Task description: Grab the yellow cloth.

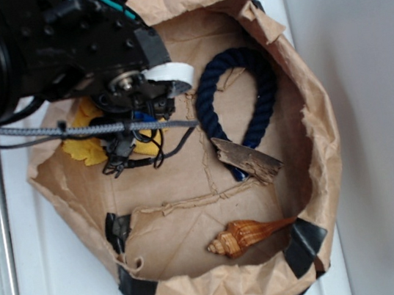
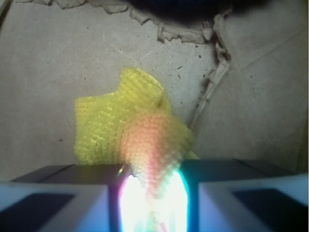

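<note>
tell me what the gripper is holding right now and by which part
The gripper is not holding anything: it is still open, with the near edge of the yellow cloth between the two fingers; the rest of the cloth spreads out over the brown paper.

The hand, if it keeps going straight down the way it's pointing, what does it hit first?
Most likely the yellow cloth. In the wrist view it lies right between the fingers of the hand, on the brown paper. A glare there hides whether they already touch it.
</note>
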Motion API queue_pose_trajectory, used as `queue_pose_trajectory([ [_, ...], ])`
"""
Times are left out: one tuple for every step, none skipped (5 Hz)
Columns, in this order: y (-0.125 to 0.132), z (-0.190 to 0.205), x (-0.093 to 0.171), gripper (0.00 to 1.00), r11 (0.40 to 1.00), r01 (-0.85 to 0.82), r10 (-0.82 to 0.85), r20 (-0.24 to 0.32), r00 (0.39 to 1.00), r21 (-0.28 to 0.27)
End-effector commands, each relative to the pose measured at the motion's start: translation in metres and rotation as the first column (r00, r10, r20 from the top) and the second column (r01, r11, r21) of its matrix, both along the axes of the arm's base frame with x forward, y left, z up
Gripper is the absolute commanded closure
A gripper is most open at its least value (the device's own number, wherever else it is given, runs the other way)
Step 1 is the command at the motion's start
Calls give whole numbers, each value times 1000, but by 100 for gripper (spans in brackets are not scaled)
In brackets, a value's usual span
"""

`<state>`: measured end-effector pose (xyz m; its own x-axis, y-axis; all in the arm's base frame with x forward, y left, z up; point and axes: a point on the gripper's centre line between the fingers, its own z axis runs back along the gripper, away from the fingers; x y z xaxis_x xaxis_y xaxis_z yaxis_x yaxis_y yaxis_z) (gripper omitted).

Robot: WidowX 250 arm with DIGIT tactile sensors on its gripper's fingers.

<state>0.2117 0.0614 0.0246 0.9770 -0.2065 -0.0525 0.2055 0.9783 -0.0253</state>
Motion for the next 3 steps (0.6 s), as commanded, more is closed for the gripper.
queue_pose_trajectory([
  [10,28,14,100,1000,-28,28,101,994,-7],
  [11,72,15,100,994,-95,104,182,978,-56],
  [15,122,22,100,975,-176,203,210,956,-139],
])
